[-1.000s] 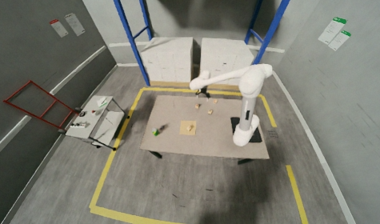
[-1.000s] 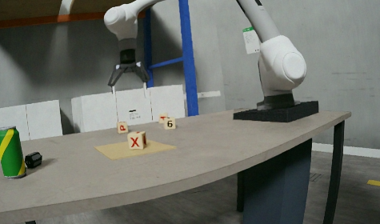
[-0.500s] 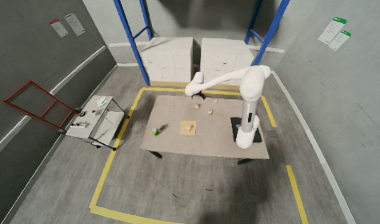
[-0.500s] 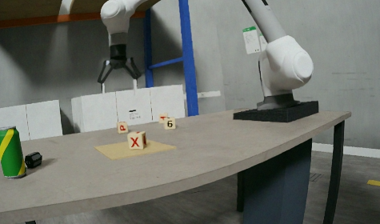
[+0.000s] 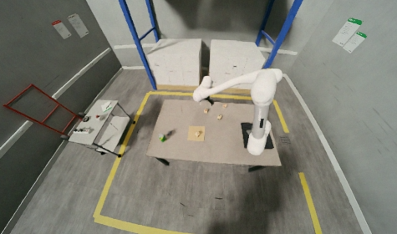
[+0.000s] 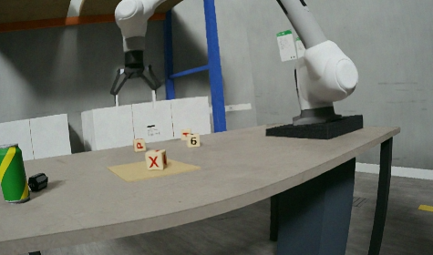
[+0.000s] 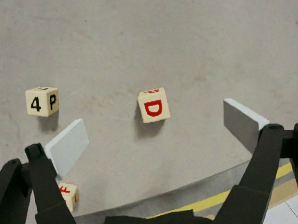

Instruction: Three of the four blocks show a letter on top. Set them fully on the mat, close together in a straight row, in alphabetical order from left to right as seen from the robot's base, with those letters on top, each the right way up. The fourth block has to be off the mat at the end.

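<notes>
My gripper (image 5: 206, 102) (image 6: 135, 101) (image 7: 153, 122) is wide open and empty, high above the back of the table. In the wrist view a block with a red D on top (image 5: 206, 110) (image 6: 139, 145) (image 7: 154, 107) shows between the fingers, well below them. A block with what looks like a black 4 on top (image 5: 219, 117) (image 6: 193, 140) (image 7: 36, 103) is off the mat. A third block (image 5: 225, 105) (image 6: 186, 134) (image 7: 69, 195) is near the back edge; the left finger partly hides its red letter. The X-sided block (image 5: 197, 134) (image 6: 154, 161) is on the mat (image 5: 192, 138) (image 6: 127, 174); its top letter is unreadable.
A green and yellow can (image 5: 162, 138) (image 6: 13, 175) stands upright on the table (image 5: 175, 117) (image 6: 227, 168), beside a small black object (image 6: 38, 181). The arm's black base plate (image 6: 314, 130) is at the other end. White boxes (image 5: 179, 60) stand behind the table.
</notes>
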Controlling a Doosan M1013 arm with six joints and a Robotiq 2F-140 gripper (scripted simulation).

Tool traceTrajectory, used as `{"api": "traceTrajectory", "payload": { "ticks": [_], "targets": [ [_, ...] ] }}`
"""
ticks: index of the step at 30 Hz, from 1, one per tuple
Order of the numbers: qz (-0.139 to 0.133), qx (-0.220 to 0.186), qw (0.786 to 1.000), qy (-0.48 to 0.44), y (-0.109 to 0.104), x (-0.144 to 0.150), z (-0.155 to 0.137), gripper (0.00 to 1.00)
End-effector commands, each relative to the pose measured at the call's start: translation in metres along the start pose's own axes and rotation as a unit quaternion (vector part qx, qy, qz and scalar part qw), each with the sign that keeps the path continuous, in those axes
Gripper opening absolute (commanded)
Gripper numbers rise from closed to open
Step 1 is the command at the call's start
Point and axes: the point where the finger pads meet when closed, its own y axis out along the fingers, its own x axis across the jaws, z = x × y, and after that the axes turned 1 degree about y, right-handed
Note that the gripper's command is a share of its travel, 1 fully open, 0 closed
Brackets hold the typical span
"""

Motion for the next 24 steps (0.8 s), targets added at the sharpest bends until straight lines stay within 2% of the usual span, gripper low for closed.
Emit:
{"api": "traceTrajectory", "payload": {
  "ticks": [1,7,13,15,17,24],
  "targets": [
    [-0.001,0.000,0.999,0.045,0.000,0.003,0.016,1.00],
    [0.000,0.000,0.988,0.157,0.003,0.009,0.056,1.00],
    [0.000,0.001,0.966,0.257,0.005,0.012,0.093,1.00],
    [0.000,0.001,0.966,0.257,0.005,0.012,0.093,1.00],
    [0.000,0.001,0.949,0.314,0.006,0.012,0.114,1.00],
    [0.001,0.001,0.907,0.421,0.008,0.012,0.156,1.00]
  ]
}}
